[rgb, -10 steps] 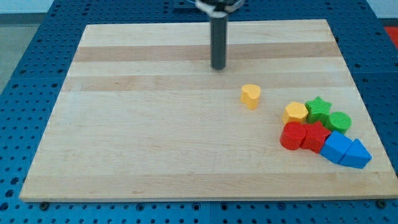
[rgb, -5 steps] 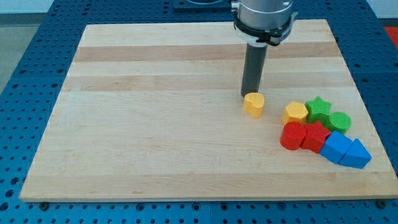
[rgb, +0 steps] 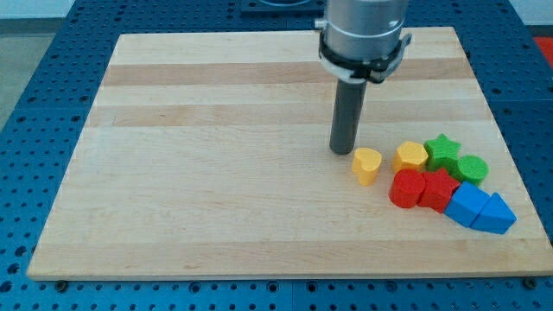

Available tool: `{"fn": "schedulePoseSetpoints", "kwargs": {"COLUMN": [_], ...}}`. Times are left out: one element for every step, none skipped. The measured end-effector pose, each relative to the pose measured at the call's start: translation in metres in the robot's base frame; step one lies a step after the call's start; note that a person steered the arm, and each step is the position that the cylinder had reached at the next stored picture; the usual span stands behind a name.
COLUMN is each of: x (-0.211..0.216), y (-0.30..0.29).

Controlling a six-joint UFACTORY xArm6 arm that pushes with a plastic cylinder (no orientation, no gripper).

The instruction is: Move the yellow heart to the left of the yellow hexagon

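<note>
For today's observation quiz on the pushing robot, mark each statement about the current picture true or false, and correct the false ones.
1. The yellow heart lies at the view's left of the yellow hexagon. True.
2. My tip is at the heart's right. False: it is at the heart's upper left, close to it.
3. The heart touches the hexagon. False: a strip of bare board shows between them.
4. The green star sits at the view's right of the hexagon. True.
5. The blue blocks are at the top of the cluster. False: they are at its lower right.
</note>
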State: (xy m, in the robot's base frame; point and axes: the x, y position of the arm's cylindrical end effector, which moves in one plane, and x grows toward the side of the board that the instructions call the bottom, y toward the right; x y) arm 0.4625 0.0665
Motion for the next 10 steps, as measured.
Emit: {"fn": "schedulePoseSetpoints", "kwargs": {"x": [0.005,0.026,0.023,0.023,0.023,0.023,0.023,0.023,0.048,0.112], "y": [-0.015,-0.015,-0.011,0.003,0.004,0.020,0.021,0.015,-0.022,-0.048]}}
